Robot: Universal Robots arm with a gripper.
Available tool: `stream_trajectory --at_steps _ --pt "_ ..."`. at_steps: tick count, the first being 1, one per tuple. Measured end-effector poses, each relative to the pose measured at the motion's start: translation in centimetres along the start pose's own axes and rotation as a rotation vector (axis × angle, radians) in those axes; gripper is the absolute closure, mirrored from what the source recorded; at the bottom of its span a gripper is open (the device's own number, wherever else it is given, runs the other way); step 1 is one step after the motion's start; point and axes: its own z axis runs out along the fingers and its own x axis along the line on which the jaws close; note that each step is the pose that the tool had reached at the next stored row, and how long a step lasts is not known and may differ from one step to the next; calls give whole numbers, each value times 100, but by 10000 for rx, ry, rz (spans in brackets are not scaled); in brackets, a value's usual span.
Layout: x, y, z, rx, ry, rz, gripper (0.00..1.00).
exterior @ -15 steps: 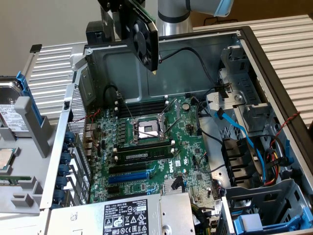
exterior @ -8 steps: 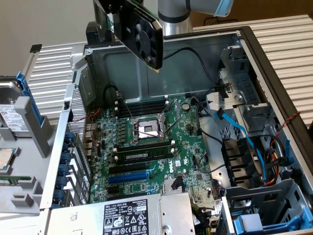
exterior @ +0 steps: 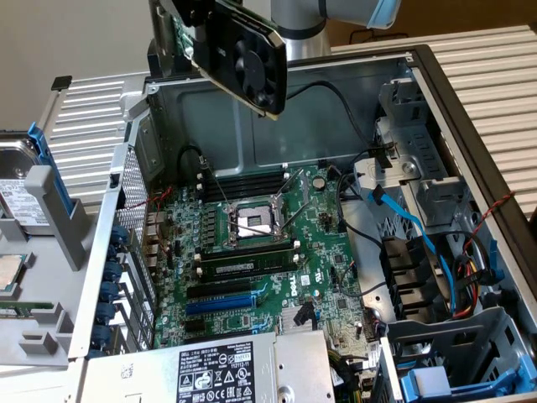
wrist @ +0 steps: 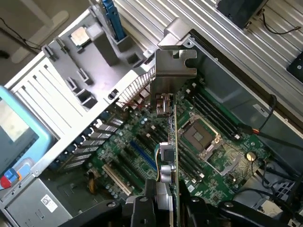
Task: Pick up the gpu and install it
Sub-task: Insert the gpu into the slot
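The gpu [exterior: 243, 54], a black fan-and-heatsink block on a green board, hangs tilted in the air above the back wall of the open computer case. My gripper [exterior: 178, 18] is shut on its upper end, at the exterior view's top. In the wrist view the gpu [wrist: 173, 127] is edge-on, its metal bracket [wrist: 175, 68] pointing away from me, and my gripper [wrist: 166, 201] clamps the near edge. Below lies the green motherboard [exterior: 319, 252] with a blue expansion slot [exterior: 220, 301], which the wrist view shows as the blue slot [wrist: 142, 153] beside the card's edge.
A CPU socket [exterior: 252, 222] and memory slots sit mid-board. A grey power supply [exterior: 218, 369] covers the case's near end. Drive bays and blue and black cables [exterior: 419, 243] crowd the exterior view's right. A hard drive [exterior: 17, 197] and a tray stand outside on the left.
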Motion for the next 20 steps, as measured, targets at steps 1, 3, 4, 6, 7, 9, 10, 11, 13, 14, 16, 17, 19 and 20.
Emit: stream_trajectory --at_steps 1,3,4,6,7,9,10,11,13,14,16,17,19,20 --pt "0 0 0 0 16 -181 71" --pt "0 0 0 -2 51 -562 71" --pt "0 0 0 -2 67 -736 71" --pt "0 0 0 -2 101 -1095 71" --pt "0 0 -1 -1 120 -1279 71" --pt "-1 0 -1 11 170 -1636 71" --pt "-1 0 -1 19 196 -1826 71" --pt "-1 -1 0 27 221 -2004 71" --pt "0 0 0 44 274 -2353 71" --pt "0 -1 0 53 303 -2546 71" --pt "0 0 0 70 356 -2896 71" --pt "0 0 1 78 382 -3073 71" --pt "0 -1 1 87 408 -3234 71" --pt "0 -1 1 88 408 -3235 71"
